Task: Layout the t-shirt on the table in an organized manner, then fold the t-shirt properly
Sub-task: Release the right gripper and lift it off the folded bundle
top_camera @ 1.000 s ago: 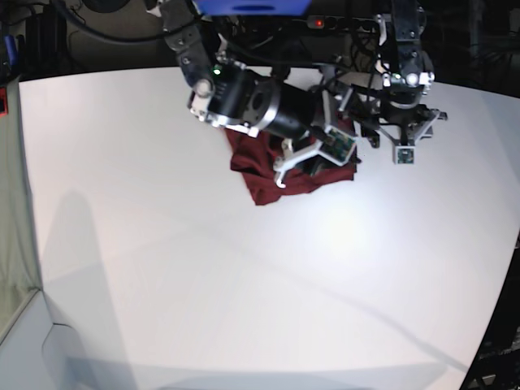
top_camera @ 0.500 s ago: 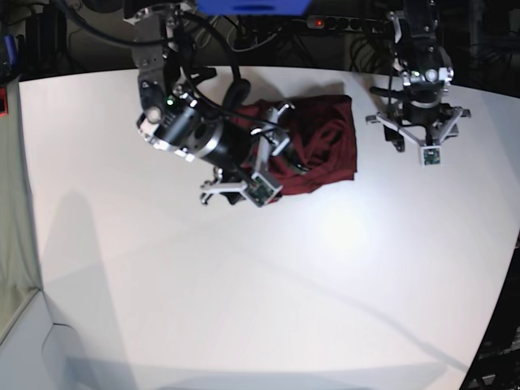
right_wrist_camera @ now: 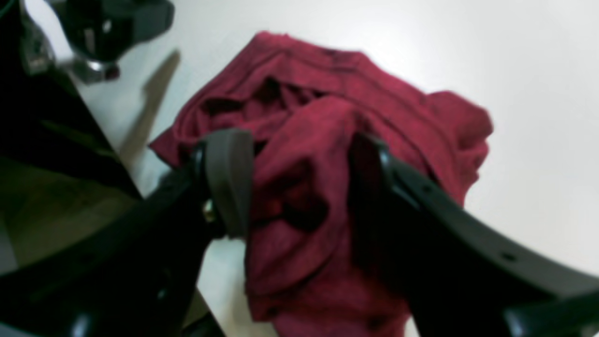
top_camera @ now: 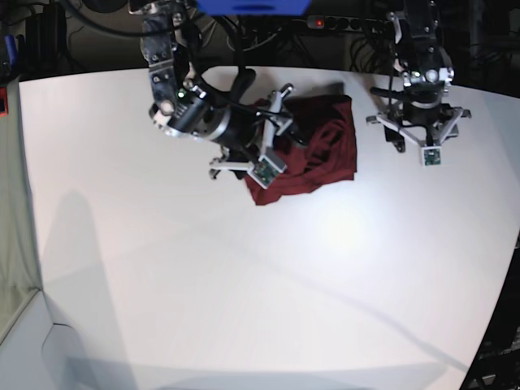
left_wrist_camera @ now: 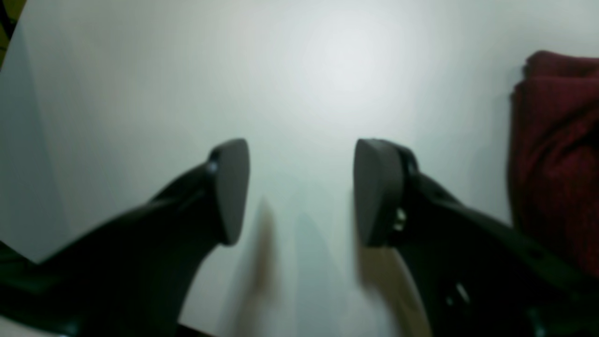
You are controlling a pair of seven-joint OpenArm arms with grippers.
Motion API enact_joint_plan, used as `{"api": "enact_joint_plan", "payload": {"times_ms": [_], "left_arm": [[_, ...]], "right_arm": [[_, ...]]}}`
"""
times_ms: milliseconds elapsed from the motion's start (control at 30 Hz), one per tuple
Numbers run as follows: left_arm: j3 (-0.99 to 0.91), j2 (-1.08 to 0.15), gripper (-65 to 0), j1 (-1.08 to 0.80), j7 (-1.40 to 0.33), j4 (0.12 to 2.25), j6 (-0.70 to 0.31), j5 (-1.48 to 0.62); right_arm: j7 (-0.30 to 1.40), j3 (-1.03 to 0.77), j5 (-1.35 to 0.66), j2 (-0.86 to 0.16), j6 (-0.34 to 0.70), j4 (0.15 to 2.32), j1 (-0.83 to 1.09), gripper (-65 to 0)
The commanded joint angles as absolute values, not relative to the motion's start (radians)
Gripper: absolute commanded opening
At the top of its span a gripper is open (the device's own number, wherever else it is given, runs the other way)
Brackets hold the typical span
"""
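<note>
Two parted grippers, the left over white tabletop and the right above the crumpled maroon fabric t-shirt at the far middle, should pinch opposite edges shallowly, then spread gently.

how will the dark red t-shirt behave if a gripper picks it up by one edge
The t-shirt will probably hang floppy, since it lies in soft wrinkles and loose folds. It looks light, being only plain fabric, and its overlapping layers may slip apart or come up bunched.
</note>
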State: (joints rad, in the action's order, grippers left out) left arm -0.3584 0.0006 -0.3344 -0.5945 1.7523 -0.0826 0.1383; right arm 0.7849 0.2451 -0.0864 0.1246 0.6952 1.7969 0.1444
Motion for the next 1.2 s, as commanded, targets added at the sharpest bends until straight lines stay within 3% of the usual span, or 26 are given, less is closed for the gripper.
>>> {"api": "enact_joint_plan", "payload": {"times_ms": [0,100,233,300,533,733,900,1167], "left_arm": [[-0.36,-0.002,-30.3,-0.329,-0.575,1.768,-0.079,0.142],[-0.36,-0.002,-30.3,-0.329,-0.575,1.768,-0.079,0.142],[-0.36,-0.002,-30.3,-0.329,-0.575,1.768,-0.079,0.142],[-0.36,-0.002,-30.3,-0.329,-0.575,1.768,-0.079,0.142],[-0.361,-0.024,-30.3,-0.309,-0.575,1.774,-0.079,0.142],[-0.361,-0.024,-30.3,-0.28,-0.576,1.779,-0.079,0.142],[-0.361,-0.024,-30.3,-0.275,-0.576,1.779,-0.079,0.142],[-0.363,-0.059,-30.3,-0.274,-0.576,1.781,-0.079,0.142]], "right_arm": [[0.757,0.248,-0.105,0.133,0.698,1.814,0.133,-31.6],[0.757,0.246,-0.105,0.133,0.698,1.814,0.131,-37.2],[0.757,0.249,-0.105,0.133,0.698,1.814,0.13,-59.6],[0.757,0.249,-0.105,0.133,0.698,1.813,0.133,-65.0],[0.757,0.257,-0.107,0.128,0.698,1.853,0.188,-65.0],[0.757,0.39,-0.105,0.088,0.698,1.934,0.26,-65.0],[0.757,0.489,-0.102,0.027,0.698,1.933,0.274,-65.0],[0.759,0.499,-0.105,-0.056,0.698,1.939,0.271,-65.0]]}}
